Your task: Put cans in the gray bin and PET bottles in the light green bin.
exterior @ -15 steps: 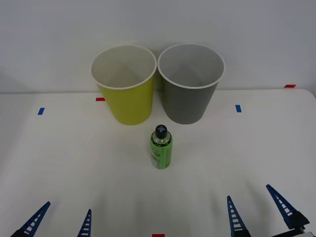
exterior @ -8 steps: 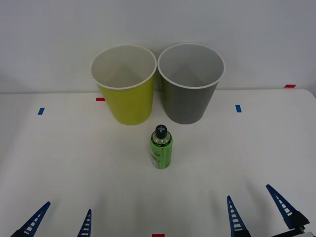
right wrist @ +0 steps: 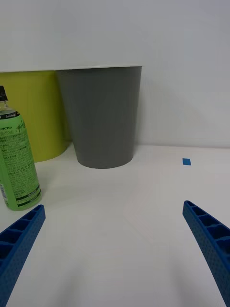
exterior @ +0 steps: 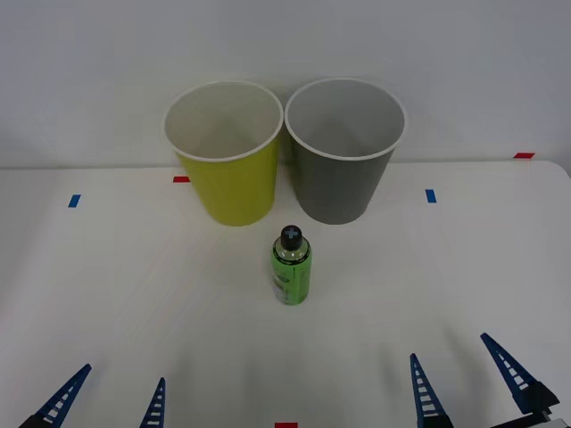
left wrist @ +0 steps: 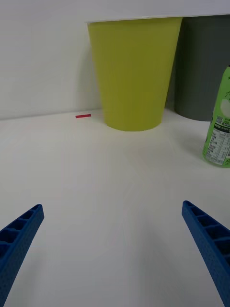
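Note:
A small green PET bottle (exterior: 291, 269) with a dark cap stands upright mid-table, just in front of the two bins; it also appears in the right wrist view (right wrist: 17, 168) and the left wrist view (left wrist: 220, 125). The light green bin (exterior: 225, 154) stands at the back left of centre, the gray bin (exterior: 343, 152) beside it on the right, rims nearly touching. Both bins look hollow inside. My left gripper (exterior: 109, 401) sits open at the near left edge. My right gripper (exterior: 464, 382) sits open at the near right edge. Both are well short of the bottle.
Small tape marks dot the white table (exterior: 107, 285): blue ones (exterior: 74, 201) (exterior: 431, 195) at each side, red ones (exterior: 181, 179) (exterior: 524, 155) near the back, one red mark (exterior: 285, 425) at the front edge. A pale wall rises behind the bins.

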Tool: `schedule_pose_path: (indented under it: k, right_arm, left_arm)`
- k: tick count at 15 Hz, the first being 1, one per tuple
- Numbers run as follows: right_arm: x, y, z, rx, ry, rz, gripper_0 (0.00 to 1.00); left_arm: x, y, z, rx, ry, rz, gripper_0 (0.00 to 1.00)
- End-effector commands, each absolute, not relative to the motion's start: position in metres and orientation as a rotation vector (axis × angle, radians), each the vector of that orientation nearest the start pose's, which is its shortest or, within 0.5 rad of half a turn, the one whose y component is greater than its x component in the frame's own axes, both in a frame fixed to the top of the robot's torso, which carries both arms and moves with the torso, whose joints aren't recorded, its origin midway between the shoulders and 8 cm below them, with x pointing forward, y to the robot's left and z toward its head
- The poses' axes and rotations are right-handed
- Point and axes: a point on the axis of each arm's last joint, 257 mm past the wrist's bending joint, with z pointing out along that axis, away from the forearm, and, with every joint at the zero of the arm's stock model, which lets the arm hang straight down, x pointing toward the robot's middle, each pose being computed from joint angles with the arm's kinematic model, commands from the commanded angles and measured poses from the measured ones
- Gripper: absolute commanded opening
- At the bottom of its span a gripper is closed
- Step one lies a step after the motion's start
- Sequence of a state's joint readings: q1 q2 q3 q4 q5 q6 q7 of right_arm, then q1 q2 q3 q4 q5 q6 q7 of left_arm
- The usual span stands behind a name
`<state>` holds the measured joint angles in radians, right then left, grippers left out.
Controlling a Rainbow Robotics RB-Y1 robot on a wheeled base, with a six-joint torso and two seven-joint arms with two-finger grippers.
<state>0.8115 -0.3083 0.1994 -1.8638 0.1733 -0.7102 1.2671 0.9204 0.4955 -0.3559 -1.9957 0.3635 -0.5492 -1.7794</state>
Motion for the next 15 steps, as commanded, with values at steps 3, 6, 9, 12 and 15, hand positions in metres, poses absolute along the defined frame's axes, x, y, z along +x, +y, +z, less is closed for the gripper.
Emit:
schedule_pose_path:
  k: [3, 6, 9, 12, 15]
  right_arm:
    - [0.2730, -0.2185, -0.2461, -0.194, 1.424, 0.187, 1.00]
    - [0.2730, -0.2185, -0.2461, -0.194, 1.424, 0.187, 1.00]
    - [0.2730, -0.2185, -0.2461, -0.194, 1.424, 0.187, 1.00]
    - [0.2730, -0.2185, -0.2461, -0.194, 1.424, 0.187, 1.00]
    - [0.2730, -0.2185, -0.2461, -0.194, 1.424, 0.187, 1.00]
  left_arm:
    - [0.2441, 0.2379, -0.2709, 0.142, 1.620, -0.069, 1.00]
    - [0.2441, 0.2379, -0.2709, 0.142, 1.620, -0.069, 1.00]
    - [0.2441, 0.2379, -0.2709, 0.142, 1.620, -0.069, 1.00]
    - [0.2441, 0.2379, -0.2709, 0.142, 1.620, -0.069, 1.00]
    - [0.2441, 0.2379, -0.2709, 0.142, 1.620, -0.069, 1.00]
